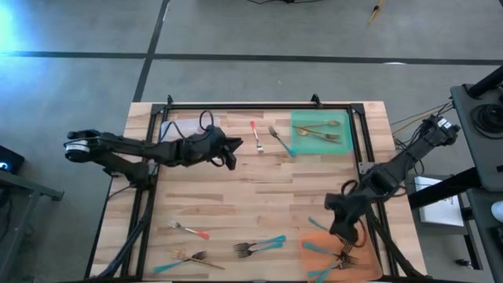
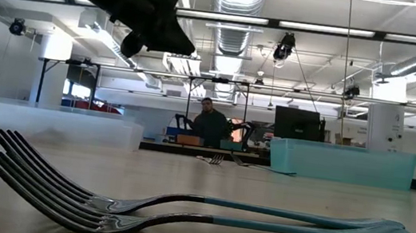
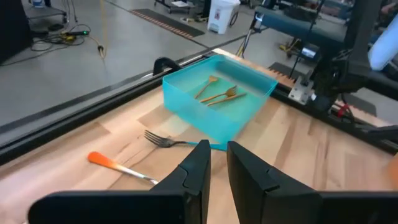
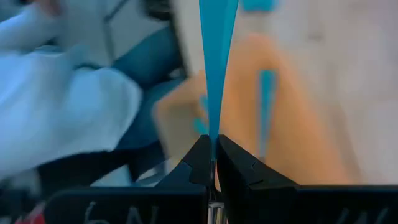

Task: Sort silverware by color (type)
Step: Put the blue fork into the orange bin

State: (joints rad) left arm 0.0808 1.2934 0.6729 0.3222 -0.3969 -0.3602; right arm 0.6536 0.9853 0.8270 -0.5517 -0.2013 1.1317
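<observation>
Right gripper (image 1: 343, 228) raised over near right corner of table (image 1: 259, 189), above orange tray (image 1: 318, 245). Fingers (image 4: 200, 163) pinched tight on teal handle (image 4: 217, 56), handle sticking straight out ahead of jaws in wrist view. Orange tray surface beneath, blurred, with another teal piece (image 4: 266, 106) lying on it.

Left gripper (image 1: 230, 154) raised above far middle of table, near clear tray (image 1: 174, 127). Jaws narrow, small gap between fingers (image 3: 198, 167), nothing between them. Just ahead in wrist view: red fork (image 3: 118, 165) and teal fork (image 3: 171, 142) flat on wood, beside green tray (image 3: 214, 109).

Green tray at far right: gold pieces (image 1: 321, 132) inside, three or so.

Orange tray at near right: several teal pieces heaped together; exact count unclear.

Loose on table, near edge: red fork (image 1: 189, 229) at left, gold fork (image 1: 196, 257) with a teal piece alongside at near left, two teal forks (image 1: 259, 247) side by side at centre. Same pair fills low view, tines (image 2: 46, 180) toward left, stacked close.

Person (image 2: 209, 123) in room behind table, far off.
</observation>
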